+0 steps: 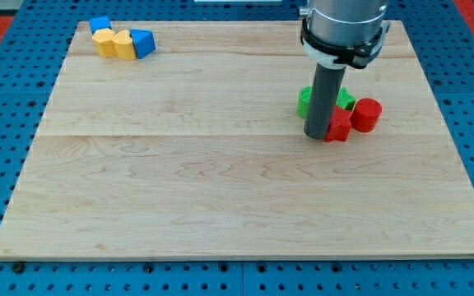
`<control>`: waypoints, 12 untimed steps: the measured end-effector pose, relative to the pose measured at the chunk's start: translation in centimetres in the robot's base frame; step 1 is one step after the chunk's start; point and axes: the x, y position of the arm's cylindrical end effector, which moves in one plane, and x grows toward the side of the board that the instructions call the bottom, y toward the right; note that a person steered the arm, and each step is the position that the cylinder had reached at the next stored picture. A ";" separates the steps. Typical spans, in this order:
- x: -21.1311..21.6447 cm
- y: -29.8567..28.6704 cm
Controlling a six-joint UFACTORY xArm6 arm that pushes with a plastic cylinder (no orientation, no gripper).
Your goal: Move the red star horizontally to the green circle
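The red star (339, 125) lies on the wooden board at the view's right, partly hidden behind my rod. My tip (316, 136) rests on the board touching the star's left side. The green circle (305, 102) sits just above the tip, at the rod's left edge, mostly hidden by it. A second green block (346, 99) peeks out on the rod's right; its shape is hidden. A red cylinder (366, 114) stands right of the star, touching it.
At the view's top left is a cluster: a blue block (99, 24), two yellow blocks (105, 40) (125, 44) and a blue triangle-like block (143, 42). The board's right edge (443, 107) lies beyond the red cylinder.
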 end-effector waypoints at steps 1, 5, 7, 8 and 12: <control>0.3 0.3; -0.3 5.8; 0.0 3.1; 0.1 3.7; -0.7 7.8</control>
